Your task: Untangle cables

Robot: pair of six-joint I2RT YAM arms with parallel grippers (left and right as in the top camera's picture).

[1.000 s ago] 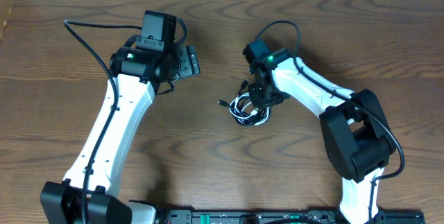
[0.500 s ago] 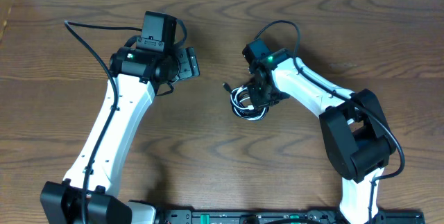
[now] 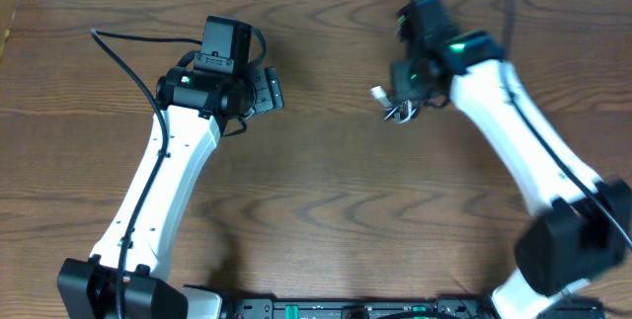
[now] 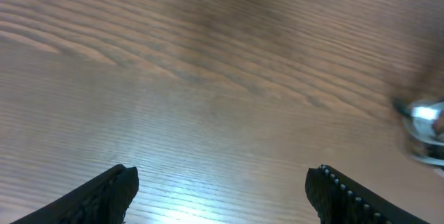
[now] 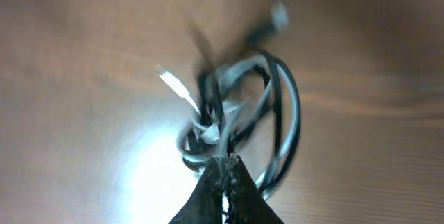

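While my right fingers (image 5: 223, 186) are clamping the cables (image 5: 232, 113), the light, limp bundle is dangling; I am judging a plug end (image 5: 279, 16) the better hold; my left fingers (image 4: 114, 186) are standing apart.

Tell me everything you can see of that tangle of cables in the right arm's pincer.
The cables are two thin flexible cords, one black and one white, tangled into a small bundle of overlapping loops. The right gripper is shut on the bundle, pinching several strands at its tips. A small plug end sticks out at the far side, and a pale end juts out sideways. Blur hides finer detail. The bundle seems lifted off the wooden table, though that is not certain.
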